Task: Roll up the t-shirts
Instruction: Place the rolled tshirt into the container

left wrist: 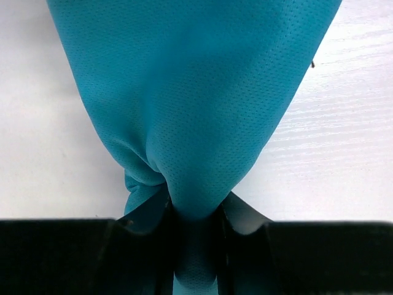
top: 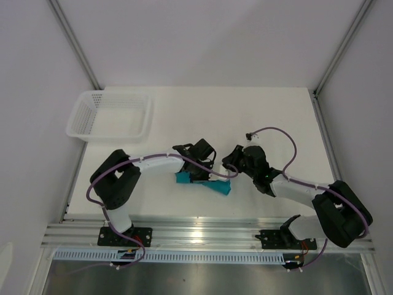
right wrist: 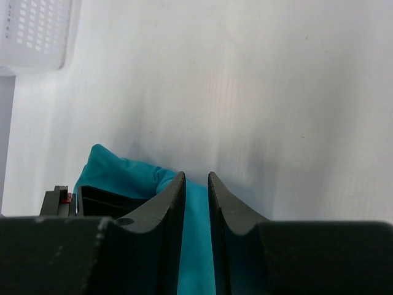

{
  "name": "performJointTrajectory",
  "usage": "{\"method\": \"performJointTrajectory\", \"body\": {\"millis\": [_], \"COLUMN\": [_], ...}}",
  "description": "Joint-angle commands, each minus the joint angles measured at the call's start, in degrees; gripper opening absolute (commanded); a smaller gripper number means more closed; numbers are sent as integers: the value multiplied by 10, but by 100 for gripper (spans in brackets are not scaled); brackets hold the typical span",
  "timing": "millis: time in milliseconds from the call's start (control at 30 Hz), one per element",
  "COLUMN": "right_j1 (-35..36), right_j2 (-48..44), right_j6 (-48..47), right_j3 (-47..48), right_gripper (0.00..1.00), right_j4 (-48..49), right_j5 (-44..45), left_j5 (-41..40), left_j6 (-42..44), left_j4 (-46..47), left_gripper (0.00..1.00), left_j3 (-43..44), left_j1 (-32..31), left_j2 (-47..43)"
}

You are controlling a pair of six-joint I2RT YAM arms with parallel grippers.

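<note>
Teal cloth is bunched into a narrow strip on the white table (top: 258,110), a little in from the middle of the near edge; this is the t-shirt (top: 206,184), and it is stretched roughly parallel to that edge. The middle of it is pinched by the left pincer (top: 198,172), whose fingers are pressed together on a gathered fold. In the left wrist view the t-shirt (left wrist: 196,110) is seen fanning out wide from the left pincer (left wrist: 195,246) over the pale table (left wrist: 350,153). The right pincer (top: 232,167) is held just beside the left one, over one end of the strip. In the right wrist view the right pincer (right wrist: 196,196) is seen with its fingers nearly together, and the narrow gap between them shows the t-shirt (right wrist: 116,166) beyond, but the cloth is not pinched there.

At the far left corner of the table a white plastic mesh basket (top: 83,120) is set, well apart from the t-shirt and both pincers. Its own mesh floor and walls are seen through the open top. A corner of the basket (right wrist: 37,31) is caught in the right wrist view as well.
</note>
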Motion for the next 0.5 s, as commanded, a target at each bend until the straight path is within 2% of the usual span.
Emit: {"method": "performJointTrajectory", "body": {"millis": [0,467], "right_j1": [-13,-43], "right_j2": [-40,-92], "right_j6": [-20,-22], "right_j3": [-6,-36], "right_gripper": [25,25], "right_j4": [-22,-42], "right_j5": [24,34], "left_j5": [-2,-114], "left_j6": [-55,-80], "left_j4": [-32,53], "left_gripper": [1,1], "left_j3": [9,-4], "left_j1": [20,42], "left_j2": [9,-21]}}
